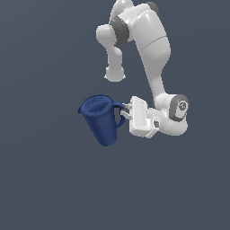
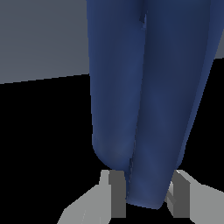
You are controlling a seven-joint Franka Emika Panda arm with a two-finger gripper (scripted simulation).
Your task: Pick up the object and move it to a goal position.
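The pitcher (image 1: 102, 119) tilts, rim up toward the exterior view's left; the gripper (image 1: 126, 112) apparently clamps its handle (image 2: 146, 175), open space all round.

The dark blue pitcher (image 2: 153, 87) fills most of the wrist view, its smooth side running down from the top edge. The gripper (image 2: 146, 194) has a grey finger (image 2: 114, 192) pressed on either side of a narrow blue part.

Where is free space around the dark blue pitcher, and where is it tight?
The grey ground is bare at the exterior view's left of, and below, the dark blue plastic pitcher. It is crowded at its handle, gripped by the white gripper.
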